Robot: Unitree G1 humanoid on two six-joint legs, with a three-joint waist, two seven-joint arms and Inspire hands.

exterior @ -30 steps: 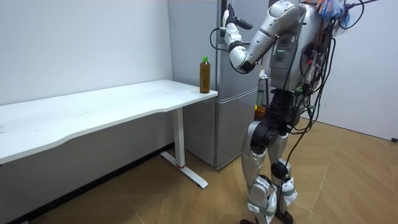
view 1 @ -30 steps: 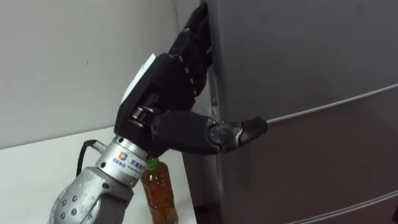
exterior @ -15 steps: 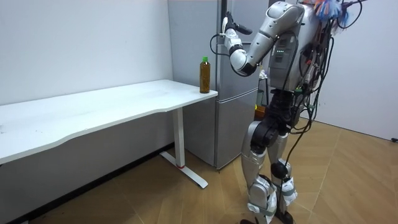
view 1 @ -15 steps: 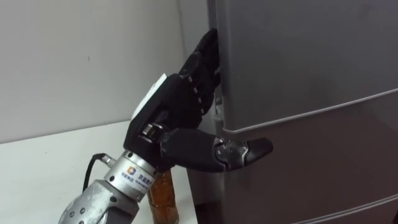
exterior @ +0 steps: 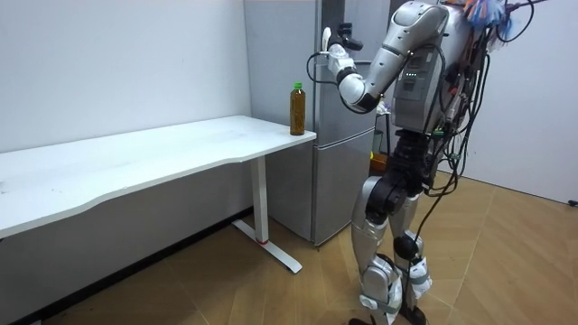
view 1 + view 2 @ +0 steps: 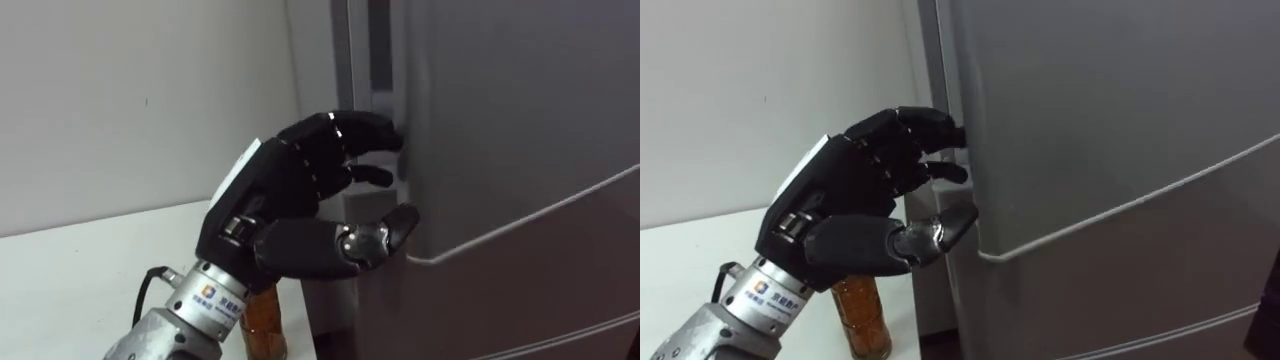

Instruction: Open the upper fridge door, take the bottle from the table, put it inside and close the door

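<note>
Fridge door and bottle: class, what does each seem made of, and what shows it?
The fridge door looks like painted or brushed metal: grey, smooth, softly shiny. The bottle is likely clear plastic: brown liquid shows through.

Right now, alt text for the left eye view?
The robot's black left hand curls its fingers round the edge of the grey metal fridge's upper door, which seems slightly ajar. Below its wrist, an amber plastic bottle stands on the white table beside the fridge.

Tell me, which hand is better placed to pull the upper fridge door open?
The left hand: its fingers curl round the edge of the upper fridge door, thumb on its front. The bottle stands on the white table.
</note>
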